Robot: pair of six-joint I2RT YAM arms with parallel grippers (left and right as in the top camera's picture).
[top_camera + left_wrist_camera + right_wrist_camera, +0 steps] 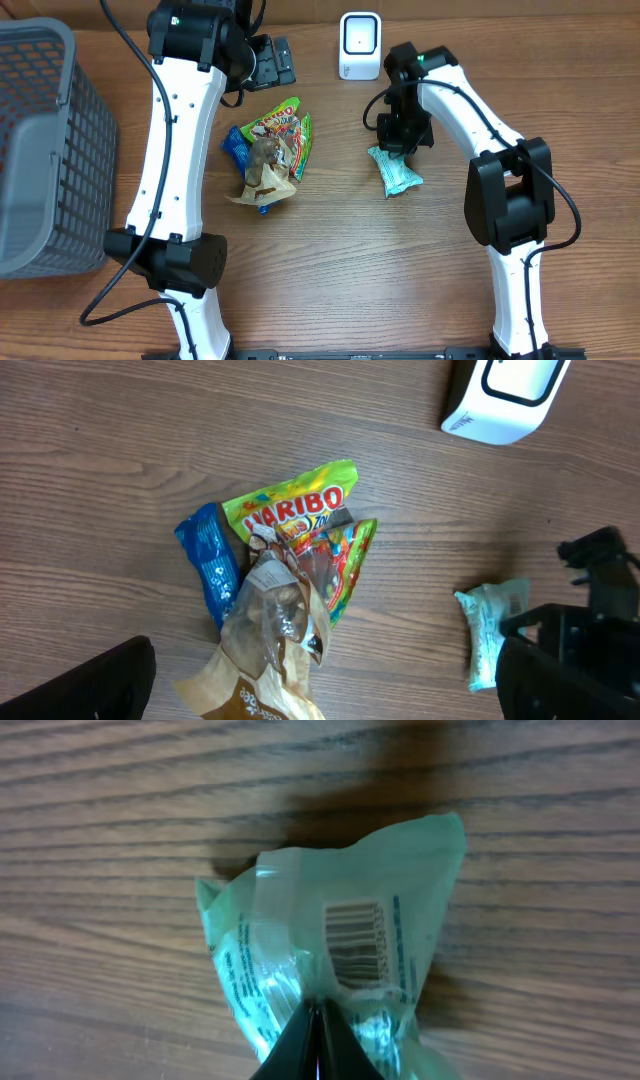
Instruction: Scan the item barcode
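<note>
A mint-green packet lies on the wooden table right of centre. In the right wrist view its barcode faces up on the packet. My right gripper is shut, with the packet's near end pinched between its fingertips; from overhead the gripper stands on the packet's far end. The white barcode scanner stands upright at the back centre. My left gripper hangs open over a pile of snack bags, touching none of them.
The pile holds a green Haribo bag, a blue packet and a brown and clear bag. A grey mesh basket fills the left edge. The left arm stretches over the table's left half.
</note>
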